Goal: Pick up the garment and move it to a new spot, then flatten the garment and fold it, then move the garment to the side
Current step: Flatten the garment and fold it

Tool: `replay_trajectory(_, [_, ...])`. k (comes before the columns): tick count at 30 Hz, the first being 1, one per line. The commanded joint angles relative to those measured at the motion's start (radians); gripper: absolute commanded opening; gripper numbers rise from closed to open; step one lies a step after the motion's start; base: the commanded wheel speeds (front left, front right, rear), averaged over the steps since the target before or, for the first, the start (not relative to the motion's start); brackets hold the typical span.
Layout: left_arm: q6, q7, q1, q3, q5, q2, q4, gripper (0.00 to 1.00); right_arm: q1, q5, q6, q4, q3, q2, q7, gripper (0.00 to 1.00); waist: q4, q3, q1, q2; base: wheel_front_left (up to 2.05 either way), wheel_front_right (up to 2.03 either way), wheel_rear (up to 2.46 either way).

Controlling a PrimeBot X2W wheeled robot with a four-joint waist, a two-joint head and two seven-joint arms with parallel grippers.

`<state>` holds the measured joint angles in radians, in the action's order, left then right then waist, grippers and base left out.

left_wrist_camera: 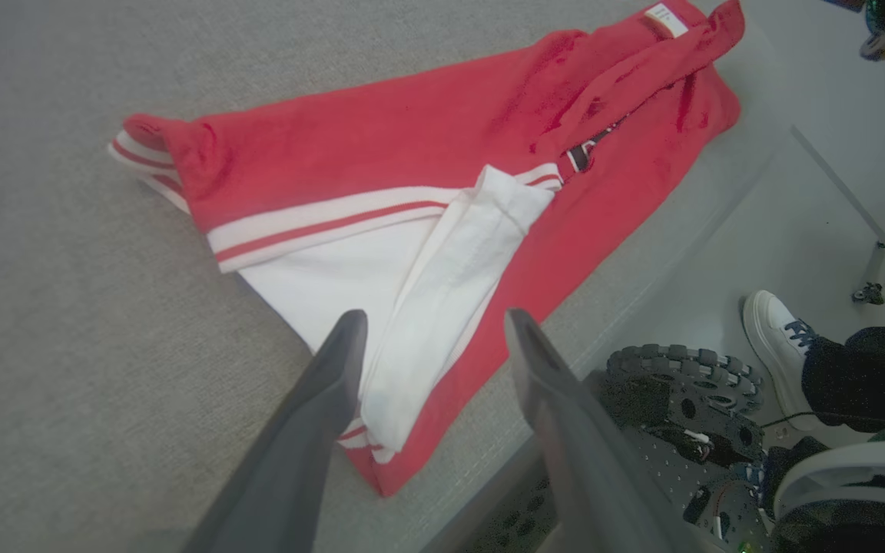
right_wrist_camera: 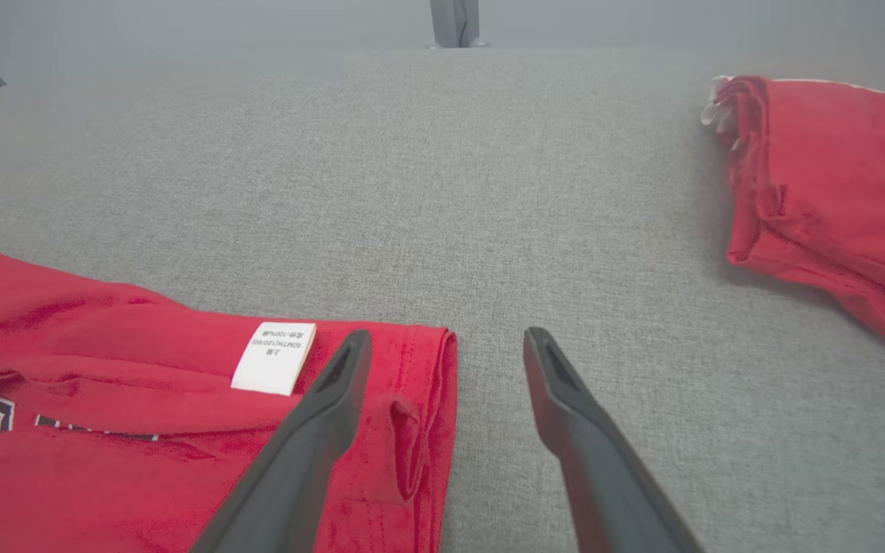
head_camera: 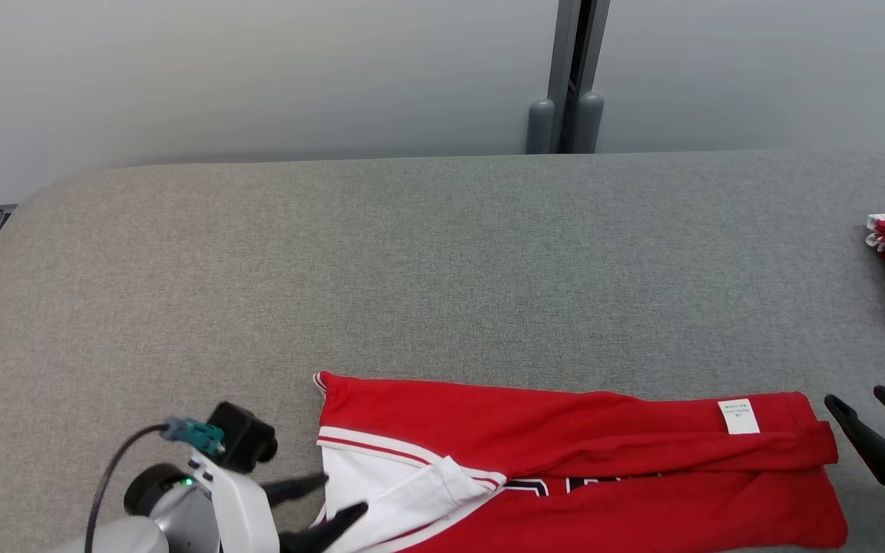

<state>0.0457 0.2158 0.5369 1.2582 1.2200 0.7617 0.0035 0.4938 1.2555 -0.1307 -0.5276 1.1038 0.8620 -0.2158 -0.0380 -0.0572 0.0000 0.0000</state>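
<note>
Head view, lower centre: red-and-white jersey garment (head_camera: 565, 468) lies half-folded on grey fabric counter (head_camera: 412, 269); left end effector (head_camera: 344, 492), right end effector (head_camera: 851, 394) gape empty. Final fold and side move probably remain.

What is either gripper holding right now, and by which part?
Nothing is held. The left gripper stands open over the white sleeve of the red jersey; the right gripper stands open at its labelled end.

Head camera looks down on the table (head_camera: 442, 253); both wrist cameras face the shared garment (head_camera: 581, 461) closely.
</note>
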Motion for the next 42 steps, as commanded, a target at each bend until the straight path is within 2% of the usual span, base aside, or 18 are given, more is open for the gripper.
replay_trajectory(1, [-0.011,-0.036,-0.003,-0.024,-0.013,-0.005,0.005,1.00,0.003,-0.008,0.000,-0.016,-0.021,-0.020,-0.026,1.00,-0.001,0.003,0.0000,0.0000,0.00,0.00,0.00])
replay_trajectory(5, [-0.039,-0.175,0.001,-0.093,-0.026,-0.032,0.024,1.00,-0.007,-0.063,0.000,-0.059,-0.100,-0.071,-0.050,1.00,-0.002,0.009,0.0000,0.0000,0.00,0.00,0.00])
replay_trajectory(11, [-0.108,-0.432,-0.023,-0.203,-0.080,-0.102,0.111,1.00,-0.090,-0.268,0.000,-0.044,-0.441,-0.185,-0.050,1.00,0.005,0.013,0.0000,0.0000,0.00,0.00,0.00])
replay_trajectory(14, [-0.174,-0.478,-0.042,-0.293,-0.157,-0.150,0.169,1.00,-0.166,-0.399,0.000,0.001,-0.624,-0.256,-0.050,1.00,0.007,0.015,0.0000,0.0000,0.00,0.00,0.00])
replay_trajectory(18, [-0.192,-0.480,-0.142,-0.520,-0.336,-0.255,0.154,1.00,-0.271,-0.567,0.000,0.078,-0.819,-0.351,-0.050,1.00,0.005,0.014,0.0000,0.0000,0.00,0.00,0.00])
replay_trajectory(23, [-0.148,-0.480,-0.298,-0.811,-0.599,-0.426,0.095,1.00,-0.371,-0.709,0.000,0.154,-0.964,-0.456,-0.050,1.00,0.001,0.013,0.0000,0.0000,0.00,0.00,0.00])
replay_trajectory(27, [-0.074,-0.480,-0.414,-0.966,-0.796,-0.567,0.053,1.00,-0.417,-0.777,0.000,0.178,-1.017,-0.514,-0.050,1.00,-0.001,0.012,0.0000,0.0000,0.00,0.00,0.00])
replay_trajectory(29, [-0.031,-0.480,-0.465,-1.021,-0.844,-0.630,0.073,1.00,-0.434,-0.801,0.000,0.187,-1.032,-0.539,-0.050,1.00,-0.001,0.013,0.0000,0.0000,0.00,0.00,0.00])
replay_trajectory(30, [-0.004,-0.481,-0.479,-1.046,-0.868,-0.647,0.080,1.00,-0.441,-0.811,0.000,0.192,-1.039,-0.548,-0.050,1.00,0.000,0.014,0.0000,0.0000,0.00,0.00,0.00])
replay_trajectory(33, [0.039,-0.481,-0.522,-1.097,-0.919,-0.685,0.117,1.00,-0.454,-0.834,0.000,0.208,-1.056,-0.570,-0.050,1.00,0.004,0.016,0.0000,0.0000,0.00,0.00,0.00])
replay_trajectory(38, [0.069,-0.481,-0.554,-1.153,-0.955,-0.706,0.156,1.00,-0.474,-0.856,0.000,0.220,-1.080,-0.596,-0.050,1.00,0.009,0.019,0.0000,0.0000,0.00,0.00,0.00])
replay_trajectory(42, [0.078,-0.481,-0.561,-1.154,-0.945,-0.709,0.155,1.00,-0.486,-0.864,0.000,0.226,-1.090,-0.607,-0.050,1.00,0.008,0.022,0.0000,0.0000,0.00,0.00,0.00])
